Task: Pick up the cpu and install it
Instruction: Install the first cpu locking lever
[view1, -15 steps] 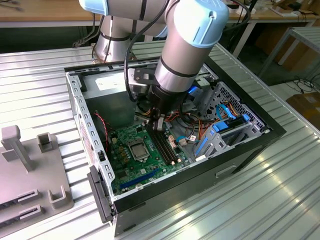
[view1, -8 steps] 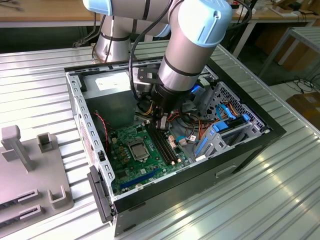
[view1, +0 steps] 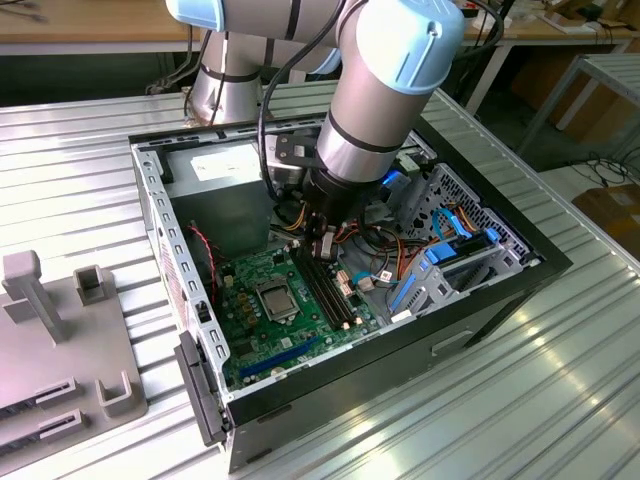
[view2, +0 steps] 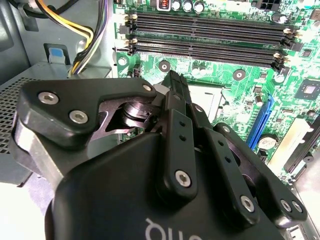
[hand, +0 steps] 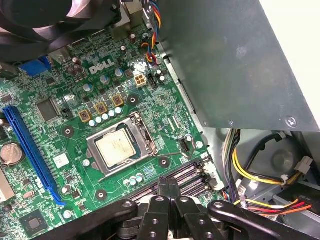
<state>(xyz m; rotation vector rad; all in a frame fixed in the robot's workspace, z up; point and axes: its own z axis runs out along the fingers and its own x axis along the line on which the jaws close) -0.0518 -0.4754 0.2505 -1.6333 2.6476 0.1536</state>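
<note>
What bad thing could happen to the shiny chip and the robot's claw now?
1. The gripper, shut, hangs close over the memory slots; dropping lower might scrape them.
2. The cpu lies in the socket; a bump there could perhaps shift it or hurt the socket.
3. Loose cables hang beside the gripper and might snag.

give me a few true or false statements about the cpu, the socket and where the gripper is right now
1. The pale silver-grey square cpu lies inside the silver metal-framed socket on the green motherboard. True.
2. The black gripper is carrying the cpu. False: the cpu lies in the socket, apart from the gripper.
3. The gripper hangs over the long black memory slots. True.
4. The computer case has its side panel closed. False: it is open, with the board exposed.
</note>
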